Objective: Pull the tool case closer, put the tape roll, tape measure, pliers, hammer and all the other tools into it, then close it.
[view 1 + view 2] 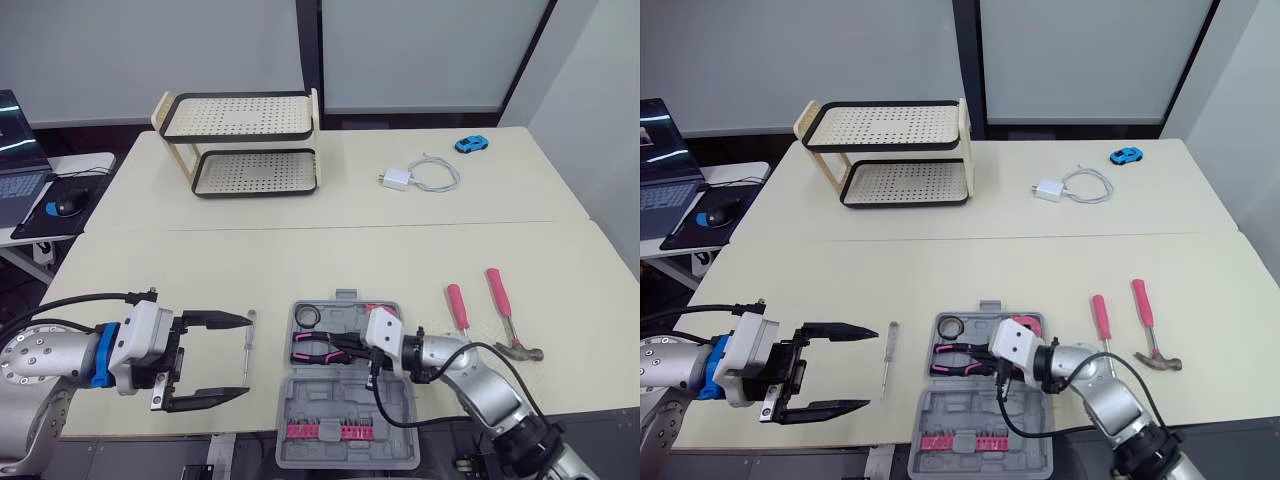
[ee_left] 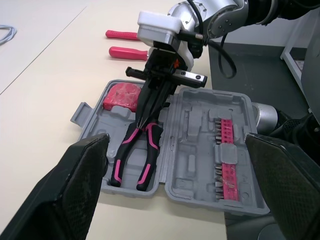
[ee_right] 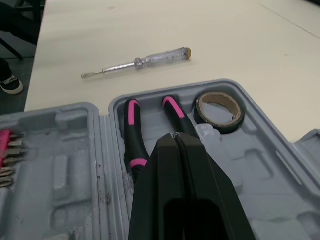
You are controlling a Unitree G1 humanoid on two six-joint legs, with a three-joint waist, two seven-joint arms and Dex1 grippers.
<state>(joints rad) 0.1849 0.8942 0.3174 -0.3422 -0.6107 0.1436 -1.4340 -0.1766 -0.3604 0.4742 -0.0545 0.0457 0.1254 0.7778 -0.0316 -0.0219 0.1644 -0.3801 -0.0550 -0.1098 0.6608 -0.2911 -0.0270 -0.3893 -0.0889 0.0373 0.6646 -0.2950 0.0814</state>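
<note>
While the open tool case (image 1: 340, 400) sits at the table's near edge, the left gripper (image 1: 872, 367) hangs spread wide to its left. The right gripper (image 3: 175, 137) has its fingers pressed together over the pliers (image 2: 125, 152) lying inside — pinching them or not, I cannot tell. Lifting while clamped would drag them out. The hammer (image 1: 503, 305) and screwdriver (image 1: 247, 350) lie outside. In the right wrist view the fingertips plainly meet — the head views leave that vague.
</note>
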